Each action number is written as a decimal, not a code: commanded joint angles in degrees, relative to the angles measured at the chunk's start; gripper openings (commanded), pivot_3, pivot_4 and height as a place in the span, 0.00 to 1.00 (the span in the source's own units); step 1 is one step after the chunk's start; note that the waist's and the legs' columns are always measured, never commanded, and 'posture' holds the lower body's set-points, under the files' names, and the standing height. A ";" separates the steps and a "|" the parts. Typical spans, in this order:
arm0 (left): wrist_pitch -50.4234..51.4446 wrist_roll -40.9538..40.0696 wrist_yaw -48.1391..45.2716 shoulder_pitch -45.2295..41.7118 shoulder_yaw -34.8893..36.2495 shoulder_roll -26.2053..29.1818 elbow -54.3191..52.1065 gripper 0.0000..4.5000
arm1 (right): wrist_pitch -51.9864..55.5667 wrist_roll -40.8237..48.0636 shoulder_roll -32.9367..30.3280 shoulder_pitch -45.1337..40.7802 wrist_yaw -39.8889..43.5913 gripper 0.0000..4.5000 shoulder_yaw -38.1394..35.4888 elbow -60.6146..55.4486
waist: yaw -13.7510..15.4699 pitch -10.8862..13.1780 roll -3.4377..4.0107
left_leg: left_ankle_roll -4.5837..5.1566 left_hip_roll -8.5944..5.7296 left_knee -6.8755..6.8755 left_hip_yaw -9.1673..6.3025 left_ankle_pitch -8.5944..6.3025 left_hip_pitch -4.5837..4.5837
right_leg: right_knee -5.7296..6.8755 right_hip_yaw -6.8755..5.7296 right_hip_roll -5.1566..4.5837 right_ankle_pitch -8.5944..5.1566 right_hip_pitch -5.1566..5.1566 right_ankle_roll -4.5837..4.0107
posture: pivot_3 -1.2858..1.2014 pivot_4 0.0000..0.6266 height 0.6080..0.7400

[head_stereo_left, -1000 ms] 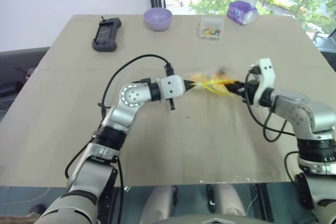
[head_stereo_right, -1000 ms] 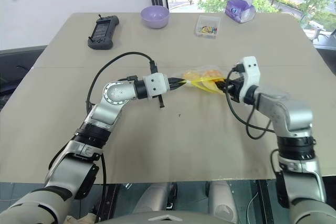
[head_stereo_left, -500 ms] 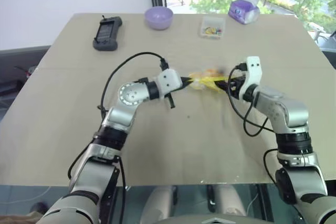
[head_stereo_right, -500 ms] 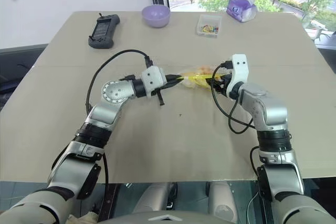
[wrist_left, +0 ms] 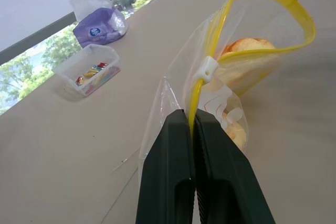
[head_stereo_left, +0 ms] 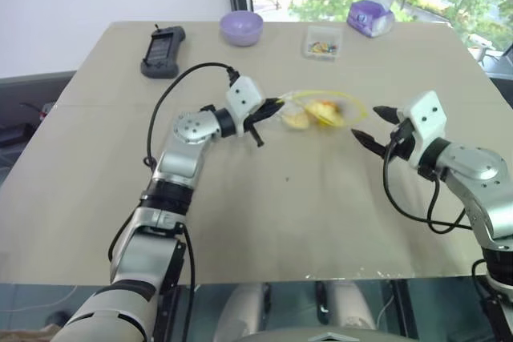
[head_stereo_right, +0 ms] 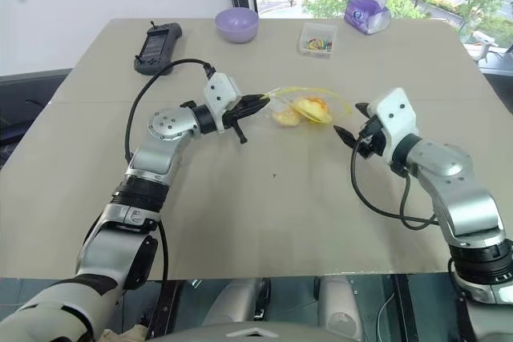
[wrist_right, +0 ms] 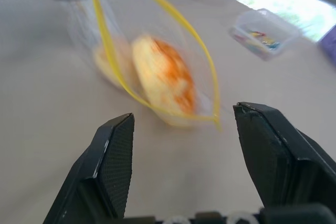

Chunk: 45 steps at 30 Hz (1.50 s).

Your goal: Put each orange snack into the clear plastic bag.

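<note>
The far edge of the desk (head_stereo_left: 96, 198) carries four items in a row: a black handheld device (head_stereo_left: 163, 51) at the left, a purple bowl (head_stereo_left: 241, 27), a small clear box of coloured candies (head_stereo_left: 322, 42), and a purple tissue pack (head_stereo_left: 370, 15) at the right. All four stand well apart from the arms, and the desk surface between the two claws is bare apart from the bag. A black cable loops above the left forearm. The bag (head_stereo_left: 317, 110) is at mid-desk, between the two claws. The left claw (wrist_left: 191, 124) is pressed together on the bag's yellow seal strip (wrist_left: 273, 9), beside the white slider, and holds that end of the bag up so that the mouth stands open in a loop. Both snacks lie inside the bag: the larger bun (head_stereo_right: 310, 107) toward the right claw and the smaller round one (head_stereo_right: 284, 116) beside it, nearer the left claw; whether they touch each other cannot be told. The right claw (head_stereo_left: 367, 122) has its fingers spread apart and grips nothing. It stands just beside the free end of the bag, not touching it, with its fingertips pointed toward the open mouth.
</note>
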 commanded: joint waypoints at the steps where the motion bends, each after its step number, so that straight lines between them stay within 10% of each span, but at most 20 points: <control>1: -1.89 -0.83 -0.81 -1.43 0.96 0.28 -0.49 0.00 | -9.86 -8.62 -0.88 -1.59 -1.62 0.73 3.92 5.67 | 0.00 0.00 0.00 | 0.00 0.00 0.00 0.01 0.00 0.00 | 0.00 0.00 0.00 0.00 0.00 0.00 | 0.52 0.24 1.00; 7: -2.59 -0.38 -0.81 -1.13 0.85 0.28 -0.74 0.00 | -17.19 -11.76 2.15 -8.00 -0.60 0.73 5.50 14.82 | 0.00 0.01 0.00 | -0.01 0.00 0.00 0.03 0.01 0.00 | -0.02 0.04 0.00 0.00 -0.01 0.00 | 0.52 0.24 1.00; 16: -2.41 -1.40 -1.06 -0.21 1.36 0.48 -2.72 0.00 | -20.80 -10.14 2.58 -10.00 5.19 0.00 4.38 17.48 | 0.19 0.01 0.00 | 0.00 -0.02 -0.01 -0.01 0.00 -0.09 | -0.19 0.00 -0.03 0.02 -0.01 0.03 | 0.52 0.24 1.00; 23: 3.85 -9.22 -6.33 -5.24 5.03 1.25 -1.68 0.00 | -17.45 -4.30 -2.43 -15.99 11.85 0.00 -1.87 17.29 | 0.09 0.05 0.01 | 0.00 -0.01 0.01 0.01 0.00 -0.08 | -0.12 0.02 -0.02 0.04 -0.03 0.05 | 0.52 0.24 1.00; 34: -17.39 -1.15 1.65 -16.04 4.71 -0.78 17.35 0.00 | -29.38 -13.93 -5.97 -21.12 2.35 0.00 -3.22 28.55 | -0.12 0.04 -0.03 | 0.00 -0.06 -0.06 0.05 0.00 -0.32 | -0.22 0.07 -0.08 0.06 -0.29 0.09 | 0.52 0.24 1.00; 45: -18.95 0.11 -4.40 7.61 -1.94 1.82 -1.03 0.00 | -17.37 -13.04 -0.17 13.16 3.40 0.06 -0.44 3.34 | 0.31 0.01 0.05 | 0.03 -0.09 0.21 0.03 -0.01 -0.76 | 0.04 0.15 -0.06 0.10 -0.69 0.11 | 0.52 0.24 1.00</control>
